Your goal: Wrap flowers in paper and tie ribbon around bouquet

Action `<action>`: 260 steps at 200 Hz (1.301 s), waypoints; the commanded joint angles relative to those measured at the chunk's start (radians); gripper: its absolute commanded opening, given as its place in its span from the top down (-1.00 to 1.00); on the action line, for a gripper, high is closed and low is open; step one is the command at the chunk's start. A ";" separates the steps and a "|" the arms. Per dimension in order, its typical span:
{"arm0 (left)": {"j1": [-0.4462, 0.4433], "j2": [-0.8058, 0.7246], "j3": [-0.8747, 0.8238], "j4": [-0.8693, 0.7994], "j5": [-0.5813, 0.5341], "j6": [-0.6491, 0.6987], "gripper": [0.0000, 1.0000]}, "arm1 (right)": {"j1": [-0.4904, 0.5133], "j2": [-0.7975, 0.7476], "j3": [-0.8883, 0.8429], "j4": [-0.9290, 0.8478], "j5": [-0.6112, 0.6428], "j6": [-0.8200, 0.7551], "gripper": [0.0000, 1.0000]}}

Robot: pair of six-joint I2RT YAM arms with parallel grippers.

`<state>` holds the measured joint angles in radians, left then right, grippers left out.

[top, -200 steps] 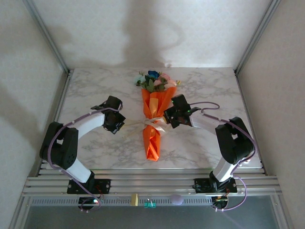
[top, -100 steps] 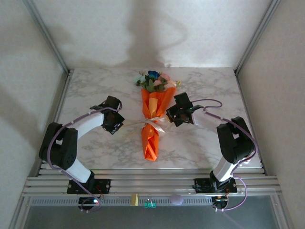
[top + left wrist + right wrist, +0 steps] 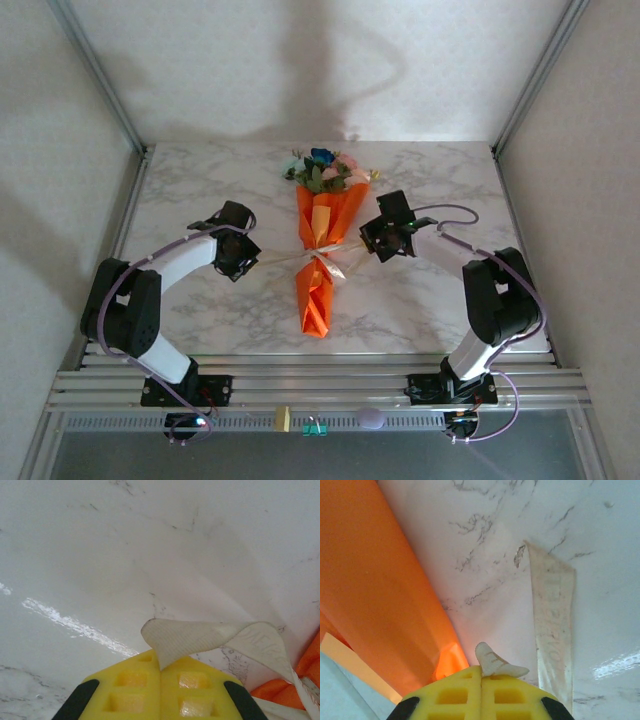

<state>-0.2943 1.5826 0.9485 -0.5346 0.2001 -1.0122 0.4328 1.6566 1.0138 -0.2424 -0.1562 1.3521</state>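
Table (image 3: 190,190): white marble.
Bouquet (image 3: 318,240): you have it lying at table centre, long axis 12 to 6, blooms toward 12, tip toward 6.
Paper (image 3: 316,290): bright orange cone, creased; stems hidden inside.
Flowers (image 3: 325,170): pink, white and blue, with green leaves.
Ribbon (image 3: 322,260): cream, around the middle, tails toward 9 and 3; knot too small to read.
Left gripper (image 3: 160,664): pads together on a ribbon end.
Right gripper (image 3: 481,672): likewise pinching a ribbon end.

Two grippers, left gripper (image 3: 254,262) and right gripper (image 3: 369,239); between them one bouquet (image 3: 320,235): one bunch of flowers (image 3: 326,170), one paper (image 3: 314,296) sheet, one ribbon (image 3: 322,259), with one ribbon end at each gripper's tip.
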 commanded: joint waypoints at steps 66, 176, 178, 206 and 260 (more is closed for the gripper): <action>0.021 -0.038 0.007 -0.052 -0.048 0.027 1.00 | -0.056 -0.022 -0.004 -0.044 0.051 -0.083 1.00; 0.043 -0.053 -0.007 -0.053 -0.047 0.029 1.00 | -0.142 0.033 0.029 -0.027 0.060 -0.143 1.00; 0.044 -0.052 -0.008 -0.054 -0.046 0.030 1.00 | -0.143 0.034 0.030 -0.027 0.061 -0.144 1.00; 0.053 -0.049 -0.011 -0.051 -0.046 0.029 1.00 | -0.164 0.046 0.041 -0.030 0.062 -0.157 1.00; 0.073 -0.055 -0.019 -0.051 -0.050 0.032 1.00 | -0.198 0.052 0.042 -0.044 0.070 -0.175 1.00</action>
<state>-0.2569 1.5528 0.9485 -0.5182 0.2234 -0.9974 0.2855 1.6928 1.0340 -0.2554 -0.1814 1.2057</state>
